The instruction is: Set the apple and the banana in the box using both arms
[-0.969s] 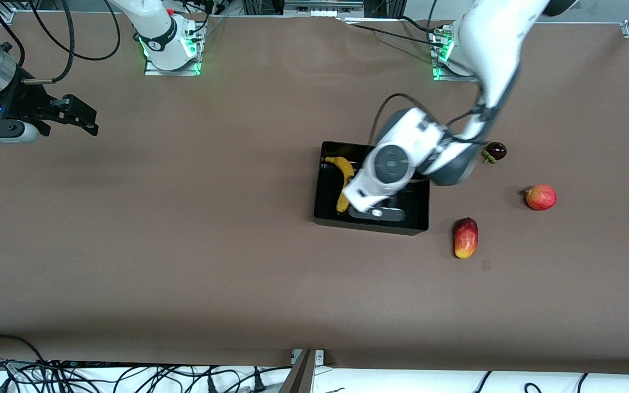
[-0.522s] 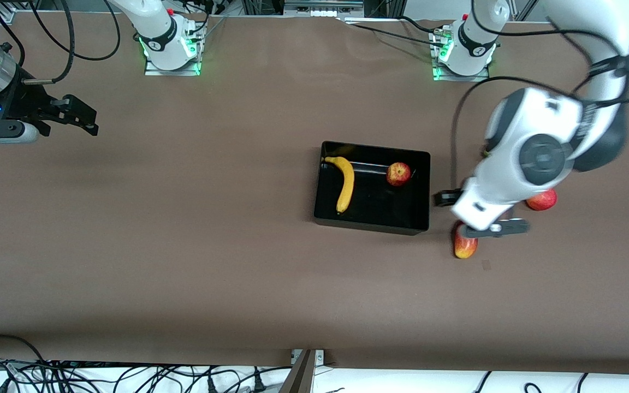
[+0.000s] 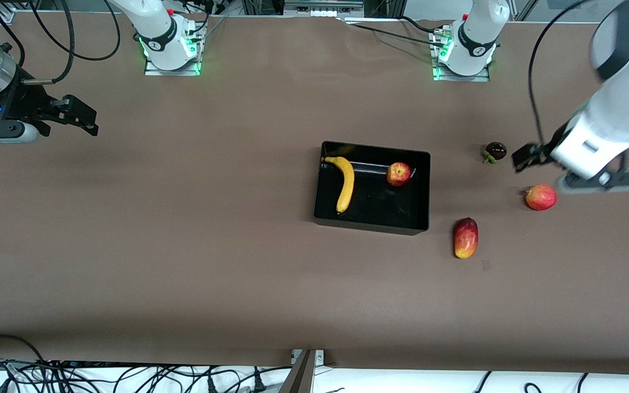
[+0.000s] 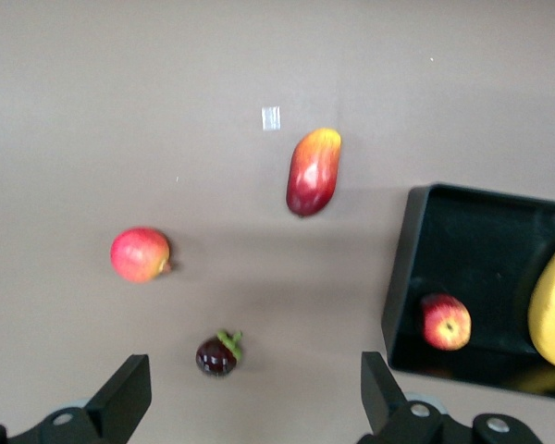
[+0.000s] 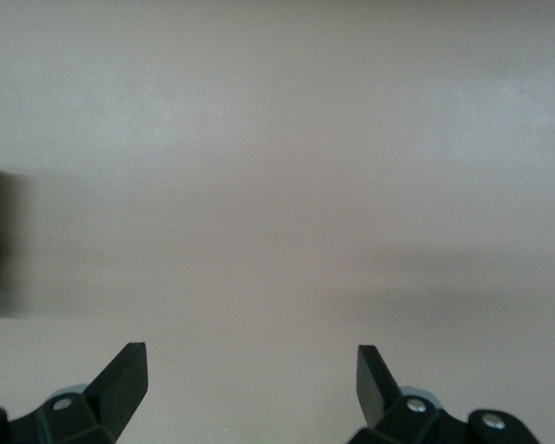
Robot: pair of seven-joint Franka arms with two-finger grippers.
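Observation:
The black box (image 3: 372, 225) stands mid-table. The banana (image 3: 345, 183) lies in it along the wall toward the right arm's end. The apple (image 3: 398, 174) sits in its corner toward the left arm's end, farther from the front camera. The left wrist view shows the box (image 4: 402, 268), the apple (image 4: 446, 321) and the banana (image 4: 553, 305). My left gripper (image 3: 538, 157) is open and empty in the air over the table beside the box, toward the left arm's end; it shows wide open in its wrist view (image 4: 254, 393). My right gripper (image 3: 82, 115) waits open and empty over bare table (image 5: 250, 379).
Toward the left arm's end of the table lie a dark purple fruit with a green stem (image 3: 495, 150) (image 4: 217, 354), a pinkish-red round fruit (image 3: 540, 197) (image 4: 140, 254) and an oblong red-and-yellow fruit (image 3: 466, 237) (image 4: 313, 171). Cables run along the table's near edge.
My left arm has risen out of the box and swung toward its own end of the table, leaving the apple in the box. The right arm has not moved.

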